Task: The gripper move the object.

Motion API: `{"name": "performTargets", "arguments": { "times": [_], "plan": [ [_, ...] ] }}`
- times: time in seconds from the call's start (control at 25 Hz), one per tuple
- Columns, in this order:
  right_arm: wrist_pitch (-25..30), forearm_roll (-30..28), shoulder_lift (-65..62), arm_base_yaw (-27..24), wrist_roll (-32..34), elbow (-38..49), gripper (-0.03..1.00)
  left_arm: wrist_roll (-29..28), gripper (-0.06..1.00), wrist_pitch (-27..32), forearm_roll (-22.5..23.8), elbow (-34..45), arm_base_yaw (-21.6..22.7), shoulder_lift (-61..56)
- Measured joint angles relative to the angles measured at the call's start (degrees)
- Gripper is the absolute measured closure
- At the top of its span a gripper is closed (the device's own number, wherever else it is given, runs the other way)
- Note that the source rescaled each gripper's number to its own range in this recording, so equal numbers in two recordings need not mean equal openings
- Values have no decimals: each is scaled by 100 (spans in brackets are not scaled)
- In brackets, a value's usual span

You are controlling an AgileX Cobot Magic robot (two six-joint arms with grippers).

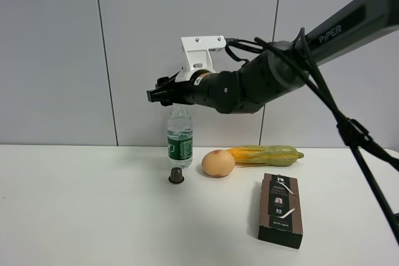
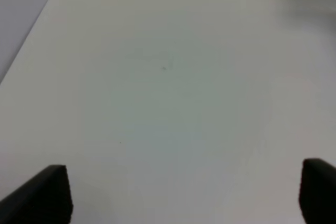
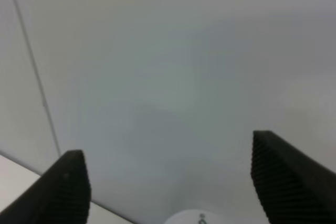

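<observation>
The clear water bottle (image 1: 179,140) with a green label stands upright at the back middle of the white table (image 1: 93,216). My right gripper (image 1: 158,94), black with a white bracket on top, hovers just above the bottle's top and points left. In the right wrist view the right gripper (image 3: 173,182) is open and empty, facing the grey wall, with the bottle's white cap (image 3: 191,217) showing just below between the jaws. My left gripper (image 2: 184,192) is open and empty over bare table; it does not show in the exterior view.
A small dark capsule (image 1: 176,175) stands just in front of the bottle. A tan egg (image 1: 218,163) and a corn cob (image 1: 267,155) lie to the bottle's right. A dark brown box (image 1: 281,210) lies at the front right. The grey wall stands close behind.
</observation>
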Motion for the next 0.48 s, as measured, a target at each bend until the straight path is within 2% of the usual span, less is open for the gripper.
{"name": "performTargets", "arguments": {
  "times": [0.04, 0.16, 0.2, 0.36, 0.48],
  "plan": [
    [118, -12, -68, 0, -96, 0, 62, 0, -6, 0, 0, 0, 0, 0],
    [373, -5, -313, 20, -292, 0, 33, 0, -6, 0, 0, 0, 0, 0],
    [456, 2, -395, 27, -323, 0, 28, 0, -6, 0, 0, 0, 0, 0],
    [974, 1, -939, 46, -433, 0, 21, 0, -6, 0, 0, 0, 0, 0],
    [1897, 1, -1641, 46, -592, 0, 21, 0, -6, 0, 0, 0, 0, 0]
  ]
}}
